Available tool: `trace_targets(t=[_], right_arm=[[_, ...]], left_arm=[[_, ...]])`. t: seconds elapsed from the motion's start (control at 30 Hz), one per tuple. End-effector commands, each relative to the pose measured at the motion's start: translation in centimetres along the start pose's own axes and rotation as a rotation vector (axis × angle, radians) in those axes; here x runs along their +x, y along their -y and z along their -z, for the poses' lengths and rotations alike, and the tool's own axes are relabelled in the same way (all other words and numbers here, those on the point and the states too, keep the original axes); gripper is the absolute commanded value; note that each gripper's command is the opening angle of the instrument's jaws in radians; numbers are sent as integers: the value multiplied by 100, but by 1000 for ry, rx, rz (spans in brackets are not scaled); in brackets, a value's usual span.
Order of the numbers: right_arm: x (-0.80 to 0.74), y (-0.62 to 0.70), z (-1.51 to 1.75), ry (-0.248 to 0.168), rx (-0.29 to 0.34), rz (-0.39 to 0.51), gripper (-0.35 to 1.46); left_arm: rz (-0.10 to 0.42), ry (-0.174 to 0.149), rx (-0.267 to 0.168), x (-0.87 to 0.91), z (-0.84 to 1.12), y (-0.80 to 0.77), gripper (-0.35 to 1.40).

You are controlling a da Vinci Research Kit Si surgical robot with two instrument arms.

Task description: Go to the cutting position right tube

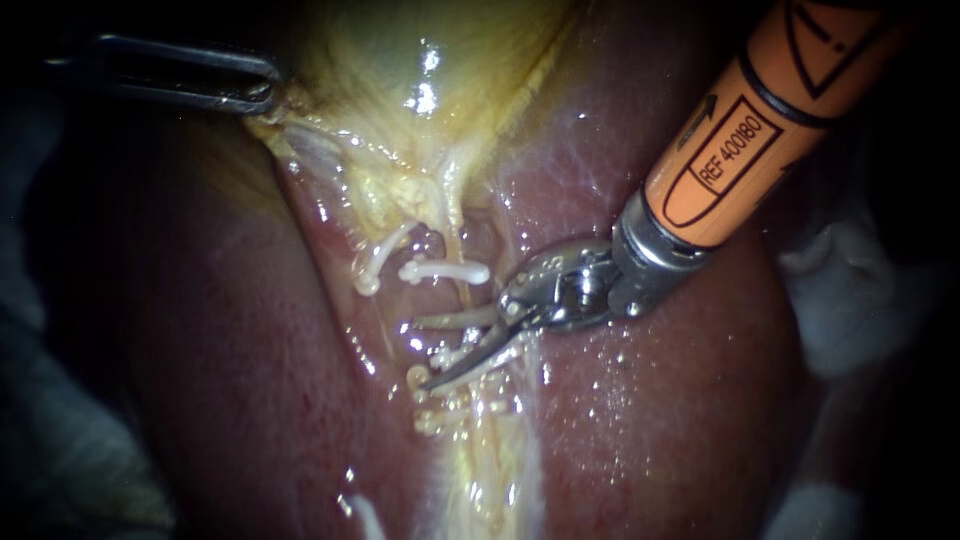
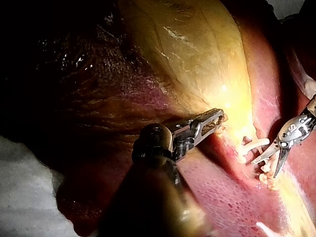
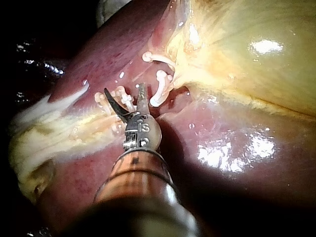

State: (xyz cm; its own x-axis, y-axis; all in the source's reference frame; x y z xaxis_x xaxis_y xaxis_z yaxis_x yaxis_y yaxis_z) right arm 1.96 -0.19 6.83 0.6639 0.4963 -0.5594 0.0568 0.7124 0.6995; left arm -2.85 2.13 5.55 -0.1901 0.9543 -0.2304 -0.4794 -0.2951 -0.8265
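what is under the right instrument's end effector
The right instrument has its end effector open over a cluster of white clips on a pale yellowish strip of tissue, with liver alongside. Whatever lies directly beneath the blades is mostly still in view.

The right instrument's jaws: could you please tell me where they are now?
In the endoscope view, the right instrument enters from the upper right; its open jaws sit near centre among the white clips, below the yellow gallbladder.
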Motion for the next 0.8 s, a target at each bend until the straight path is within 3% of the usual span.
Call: trace_targets(t=[0.03, 0.37, 0.8], right_arm=[[1, 1, 1, -1, 2, 2, 144], [13, 22, 38, -11, 27, -7, 144], [1, 25, 88, -19, 32, -8, 144]], left_arm=[[0, 0, 0, 0, 0, 0, -35], [0, 0, 0, 1, 0, 1, -35], [0, 0, 0, 0, 0, 1, -35]])
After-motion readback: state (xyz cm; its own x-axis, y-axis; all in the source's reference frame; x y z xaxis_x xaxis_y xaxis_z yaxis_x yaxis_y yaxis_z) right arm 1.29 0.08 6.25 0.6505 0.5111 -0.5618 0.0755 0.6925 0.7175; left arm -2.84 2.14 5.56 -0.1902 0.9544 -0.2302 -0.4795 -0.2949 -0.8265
